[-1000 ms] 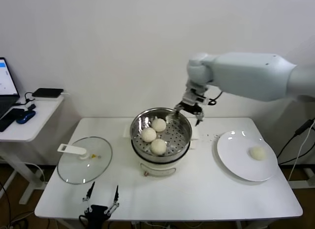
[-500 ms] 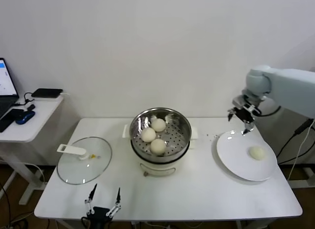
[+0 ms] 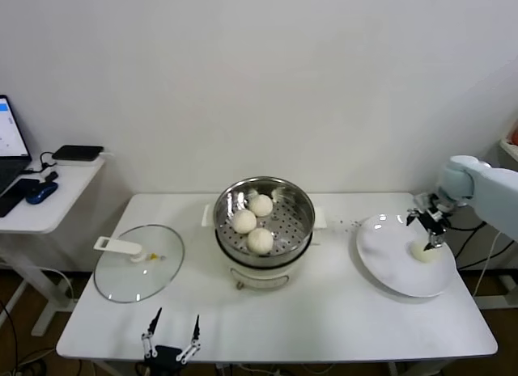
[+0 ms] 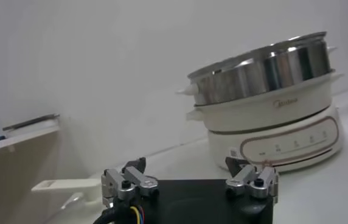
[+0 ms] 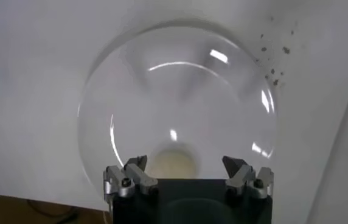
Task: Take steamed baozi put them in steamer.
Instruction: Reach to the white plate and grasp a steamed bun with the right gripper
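Right hand (image 3: 430, 227): released; having swung over from the steamer (image 3: 264, 220), hovering above the last baozi (image 3: 422, 250)
Left hand (image 3: 171, 342): parked, released
Steamer: holding three

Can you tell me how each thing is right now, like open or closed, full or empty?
steamer: uncovered, three buns inside.
glass lid: off, flat on the table.
plate: holds one last bun.
right gripper: open, over that bun.
left gripper: open, empty, parked at the table's near edge.

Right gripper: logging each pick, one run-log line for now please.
right gripper: open, over last bun on plate | steamer: three buns | left gripper: open, idle
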`<control>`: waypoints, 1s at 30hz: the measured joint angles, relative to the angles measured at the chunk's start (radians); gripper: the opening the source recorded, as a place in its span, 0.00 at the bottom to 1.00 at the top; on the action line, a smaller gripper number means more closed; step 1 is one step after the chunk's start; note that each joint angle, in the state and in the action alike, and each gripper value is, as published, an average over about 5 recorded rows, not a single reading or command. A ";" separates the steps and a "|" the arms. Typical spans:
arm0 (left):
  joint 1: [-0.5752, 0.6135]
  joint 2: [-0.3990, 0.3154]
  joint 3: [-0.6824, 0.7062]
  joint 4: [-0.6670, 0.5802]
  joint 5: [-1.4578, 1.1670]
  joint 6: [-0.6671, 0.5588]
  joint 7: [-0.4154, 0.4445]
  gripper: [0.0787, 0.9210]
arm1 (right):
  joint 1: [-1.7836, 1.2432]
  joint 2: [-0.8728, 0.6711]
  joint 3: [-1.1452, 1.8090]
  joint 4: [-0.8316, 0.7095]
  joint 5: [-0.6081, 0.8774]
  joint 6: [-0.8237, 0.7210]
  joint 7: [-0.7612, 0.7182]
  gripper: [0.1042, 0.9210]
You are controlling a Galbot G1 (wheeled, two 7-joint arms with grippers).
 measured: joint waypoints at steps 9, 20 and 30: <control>0.001 -0.002 0.002 0.011 0.006 0.000 0.003 0.88 | -0.114 0.012 0.143 -0.125 -0.093 0.028 0.009 0.88; 0.000 -0.003 -0.001 0.017 0.013 0.000 0.005 0.88 | -0.206 0.058 0.259 -0.261 -0.176 0.063 0.024 0.88; 0.001 -0.003 -0.005 0.020 0.019 0.000 0.005 0.88 | -0.265 0.112 0.351 -0.343 -0.231 0.080 0.036 0.88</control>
